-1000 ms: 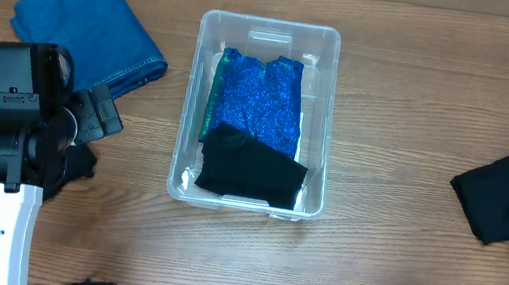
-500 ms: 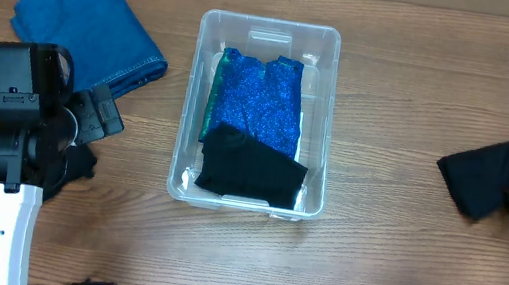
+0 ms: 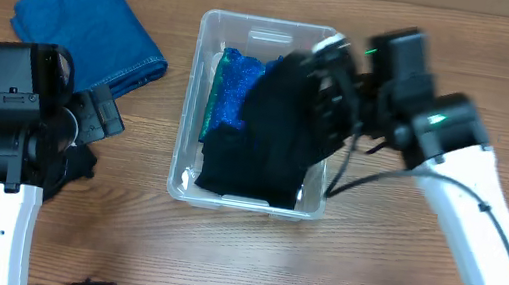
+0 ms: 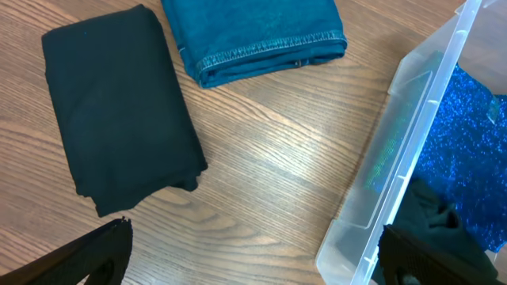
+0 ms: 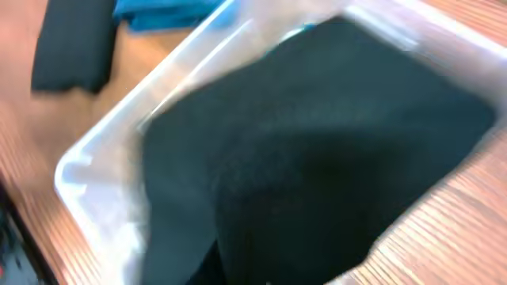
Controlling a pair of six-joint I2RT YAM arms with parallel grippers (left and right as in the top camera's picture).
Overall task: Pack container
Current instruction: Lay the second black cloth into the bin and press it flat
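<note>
Wooden worktop (image 3: 450, 50), container (image 3: 192, 103) at centre, right claw (image 3: 328, 88) clamped on black cloth (image 3: 276, 131) over it, likely to drop onto sparkly blue cloth (image 3: 231, 94); left claw (image 4: 261, 261) spread wide, empty.

No text, label, brand, number or sign can be read anywhere.

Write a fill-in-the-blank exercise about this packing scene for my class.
1. The sparkly cloth inside the container is ____.
2. The raised cloth, held over the container by the right end effector, is ____.
3. Beside the denim cloth, the folded cloth in the left wrist view is ____.
Answers: blue; black; black.
</note>
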